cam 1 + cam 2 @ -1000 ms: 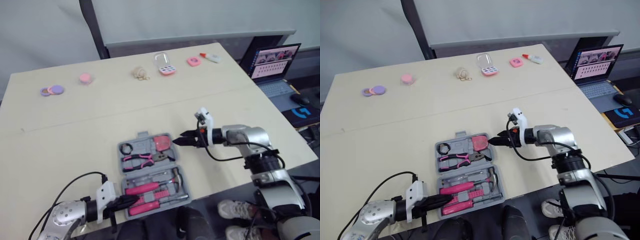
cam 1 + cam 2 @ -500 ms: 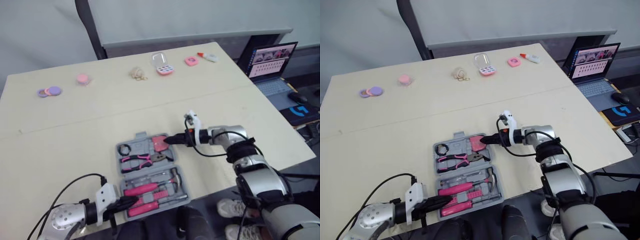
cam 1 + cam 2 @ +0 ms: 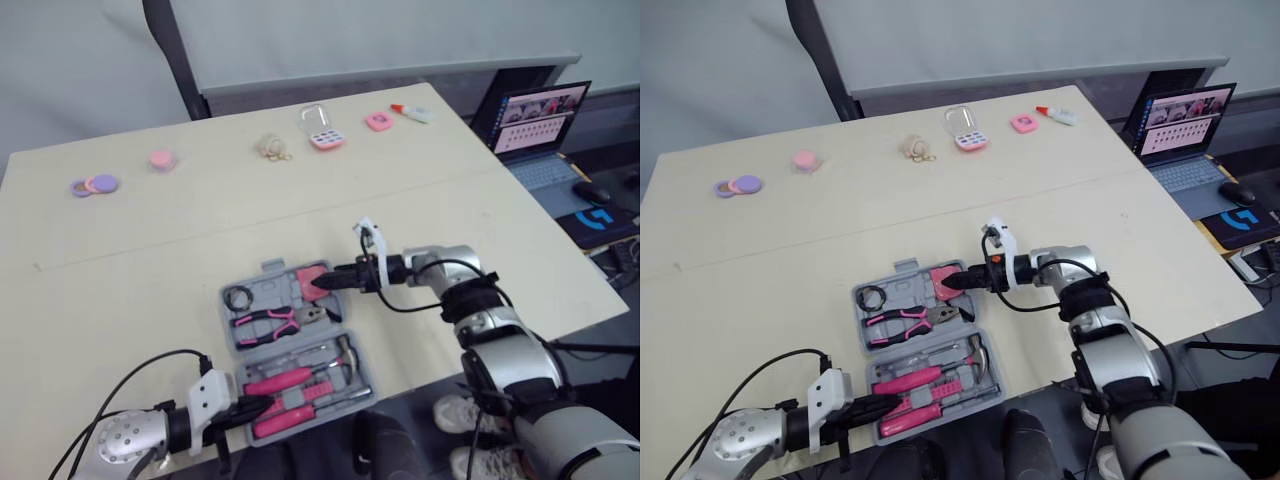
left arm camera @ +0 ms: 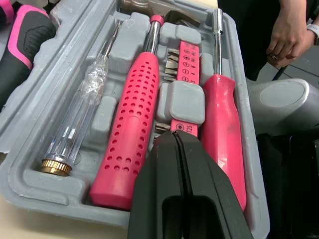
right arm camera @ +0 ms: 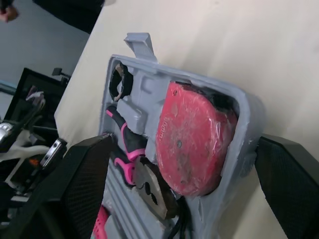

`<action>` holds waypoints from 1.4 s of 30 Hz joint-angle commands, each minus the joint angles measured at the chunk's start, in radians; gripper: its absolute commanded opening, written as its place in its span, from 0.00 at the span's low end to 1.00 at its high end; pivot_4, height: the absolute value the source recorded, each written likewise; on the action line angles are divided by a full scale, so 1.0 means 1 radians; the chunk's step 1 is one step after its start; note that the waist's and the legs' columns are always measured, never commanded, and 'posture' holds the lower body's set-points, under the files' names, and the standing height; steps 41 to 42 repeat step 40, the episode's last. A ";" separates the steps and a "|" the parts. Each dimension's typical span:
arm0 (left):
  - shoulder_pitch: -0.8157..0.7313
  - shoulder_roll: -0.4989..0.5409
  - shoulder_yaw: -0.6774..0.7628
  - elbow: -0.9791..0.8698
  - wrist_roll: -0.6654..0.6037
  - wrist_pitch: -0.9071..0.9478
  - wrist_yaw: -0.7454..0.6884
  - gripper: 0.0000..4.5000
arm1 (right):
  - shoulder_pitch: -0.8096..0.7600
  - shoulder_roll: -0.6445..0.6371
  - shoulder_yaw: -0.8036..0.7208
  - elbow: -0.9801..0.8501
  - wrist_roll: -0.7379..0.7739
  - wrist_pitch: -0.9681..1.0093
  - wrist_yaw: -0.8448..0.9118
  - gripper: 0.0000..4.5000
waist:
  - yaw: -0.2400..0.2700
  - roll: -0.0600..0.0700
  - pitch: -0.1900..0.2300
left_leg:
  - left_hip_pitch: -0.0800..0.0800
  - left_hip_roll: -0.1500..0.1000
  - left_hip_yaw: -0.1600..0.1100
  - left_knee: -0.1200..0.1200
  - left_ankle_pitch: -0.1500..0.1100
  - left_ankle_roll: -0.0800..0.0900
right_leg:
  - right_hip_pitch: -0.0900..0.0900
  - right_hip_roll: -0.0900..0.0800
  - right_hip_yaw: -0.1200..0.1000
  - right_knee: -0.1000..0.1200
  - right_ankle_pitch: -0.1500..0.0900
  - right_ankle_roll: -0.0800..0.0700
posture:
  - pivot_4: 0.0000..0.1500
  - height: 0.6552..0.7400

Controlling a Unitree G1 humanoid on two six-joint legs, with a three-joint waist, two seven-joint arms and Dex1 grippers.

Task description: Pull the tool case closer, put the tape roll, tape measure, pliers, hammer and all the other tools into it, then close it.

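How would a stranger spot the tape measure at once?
Find the open grey tool case near the front edge of the table. In its far half, the corner by the right gripper holds the tape measure: the only rounded red block, beside pink-handled pliers.

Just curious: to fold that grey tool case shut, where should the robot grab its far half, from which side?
Probably the far rim of the tool case, beside the latch tab, coming from the far side. The hinge crosses the middle, so that free edge lifts easiest, and its thin wall suits a pinch. The open right gripper is at that half's right corner.
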 commanded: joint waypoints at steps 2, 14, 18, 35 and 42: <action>0.016 0.036 0.041 -0.043 -0.001 0.104 0.028 0.00 | 0.077 -0.059 -0.011 -0.351 0.110 0.130 0.036 1.00 | 0.002 0.000 0.000 | 0.000 0.000 0.000 0.000 0.000 0.000 | 0.000 0.000 0.000 0.000 0.000 0.000 | 1.00 0.87; 0.702 0.314 1.288 -0.442 -0.884 1.071 -0.305 0.00 | 0.378 -0.190 -0.160 -1.093 0.436 0.481 -0.151 1.00 | 0.010 -0.001 0.003 | -0.002 0.009 -0.001 0.000 -0.002 -0.002 | -0.001 0.002 -0.001 -0.005 -0.001 -0.002 | 1.00 0.87; 0.652 0.386 1.285 -0.203 -0.750 1.007 -0.346 0.00 | 0.461 -0.204 -0.225 -1.227 0.539 0.582 -0.235 1.00 | 0.041 0.007 0.007 | 0.000 -0.001 -0.001 0.000 -0.002 -0.002 | -0.001 0.002 0.001 -0.006 -0.002 -0.003 | 1.00 0.87; 0.074 0.352 0.769 -0.049 -0.466 0.702 -0.174 0.00 | 0.941 -0.654 -0.548 -1.459 0.510 0.325 -0.278 1.00 | 0.041 -0.008 0.006 | 0.000 0.000 0.011 -0.004 -0.003 -0.004 | -0.004 0.004 0.001 -0.001 -0.004 -0.006 | 1.00 0.87; 0.072 0.316 0.742 -0.067 -0.449 0.675 -0.187 0.00 | 1.013 -0.682 -0.508 -1.400 0.422 0.170 -0.263 1.00 | 0.041 -0.010 0.006 | 0.002 0.000 0.012 -0.001 -0.003 -0.003 | -0.001 0.003 0.004 -0.001 -0.002 -0.003 | 1.00 0.87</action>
